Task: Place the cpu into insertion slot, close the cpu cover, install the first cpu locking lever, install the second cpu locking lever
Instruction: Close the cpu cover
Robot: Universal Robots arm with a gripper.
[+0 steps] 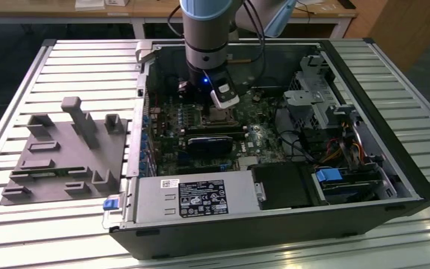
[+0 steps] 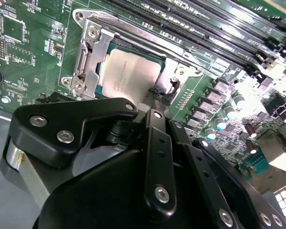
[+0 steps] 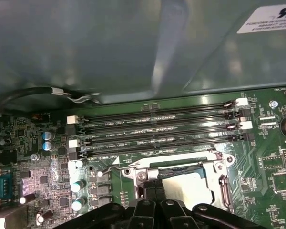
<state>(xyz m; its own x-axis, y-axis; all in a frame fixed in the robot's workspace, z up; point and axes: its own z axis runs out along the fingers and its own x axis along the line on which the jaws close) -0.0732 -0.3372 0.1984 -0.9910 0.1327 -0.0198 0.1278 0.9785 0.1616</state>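
Note:
The cpu, a flat square with a dull silver top, lies in the insertion slot on the green motherboard inside the open computer case. The silvery cpu cover lies down around the chip in both wrist views, its frame running along the chip's edges. A thin metal locking lever lies along the socket's side next to the memory slots. My gripper is shut, and its black fingertips rest at the cover's edge tab, right beside the cpu.
Long black memory slots run beside the socket. A black cable loops near the case wall. The case holds a power supply, drive bays and wiring. A grey fixture plate sits at the exterior view's left.

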